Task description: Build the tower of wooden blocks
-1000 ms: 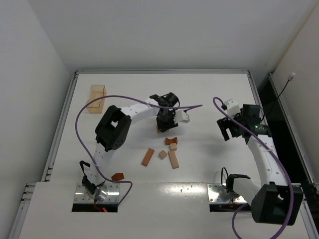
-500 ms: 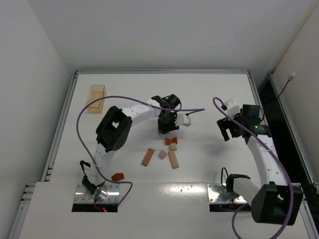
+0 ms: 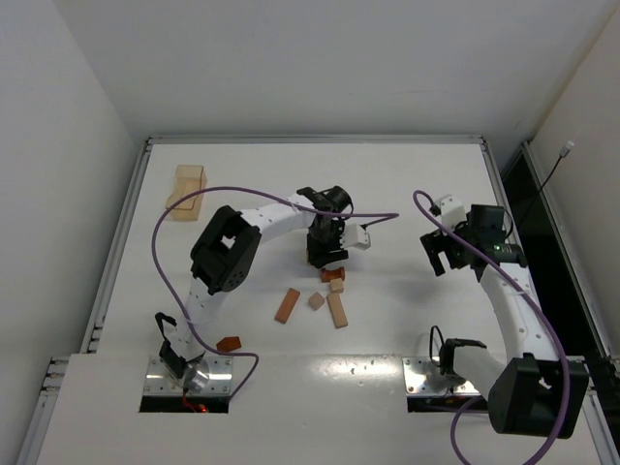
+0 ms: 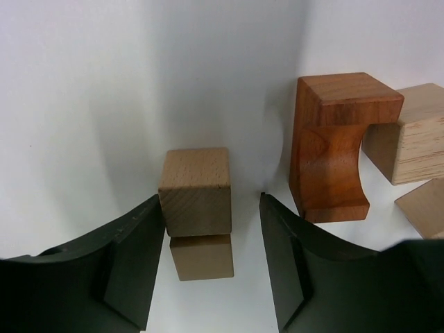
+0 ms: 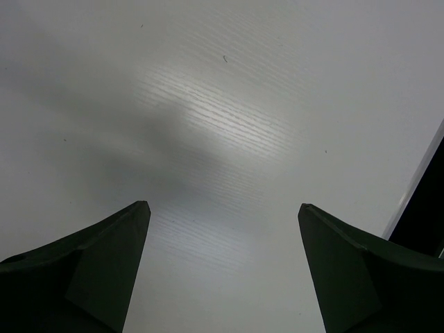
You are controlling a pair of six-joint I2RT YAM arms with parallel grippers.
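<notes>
Left wrist: pale cube [image 4: 195,191] sits on a second pale block [image 4: 202,257], a two-high stack, roughly flush. Left gripper [image 4: 211,206] straddles it, jaws spread. The right finger is clear of the cube with a visible gap. The left finger is at or on the cube's side, can't tell which. Nothing pinched. Red arch [image 4: 338,142] stands just right of the stack, and another tan block [image 4: 409,132] appears to touch its right side.

Top view: the stack is mid-table under the left gripper. Loose pieces lie just nearer the bases: red bar [image 3: 287,305], small cube [image 3: 316,300], tan bar [image 3: 336,310], and a red bit [image 3: 229,344] close to the left base. Right gripper [image 5: 222,215] is wide apart and empty over bare table [image 5: 222,104], well right of the blocks.

Step looks like release after placing. To do it well:
- Get both fingers clear before moving.
- Lift straight up with no sideways drift, since the left finger could drag the cube off.
- Mind the arch on the right when widening.
</notes>
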